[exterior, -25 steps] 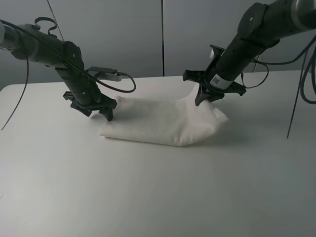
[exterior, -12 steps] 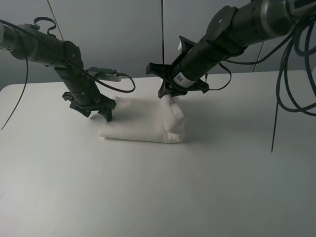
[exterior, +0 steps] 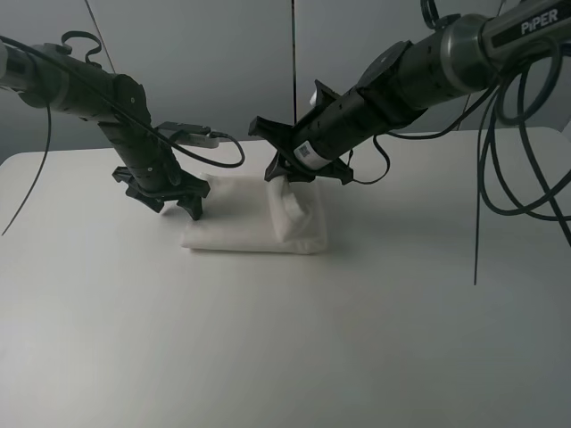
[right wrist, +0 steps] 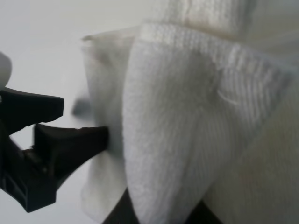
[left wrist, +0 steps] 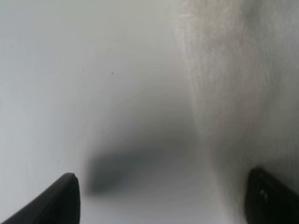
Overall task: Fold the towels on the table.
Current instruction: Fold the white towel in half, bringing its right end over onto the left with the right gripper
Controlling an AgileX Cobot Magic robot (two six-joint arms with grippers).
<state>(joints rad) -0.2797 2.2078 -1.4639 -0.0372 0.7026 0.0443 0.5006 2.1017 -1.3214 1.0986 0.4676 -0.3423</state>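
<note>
On white table (exterior: 268, 357) — folded towel (exterior: 234, 230); grey wall panels (exterior: 214, 53) behind.

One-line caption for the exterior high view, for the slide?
Right pincer holds a lifted towel edge above the folded rest; left pincer open at the towel's other end, white table.

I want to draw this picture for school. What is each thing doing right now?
Towel: lying partly folded, with its right end held up over the rest.
Right hand: shut, pinching the towel's raised end.
Left hand: open at the towel's left end, gripping nothing.
Table: flat, with the towel on it.
</note>
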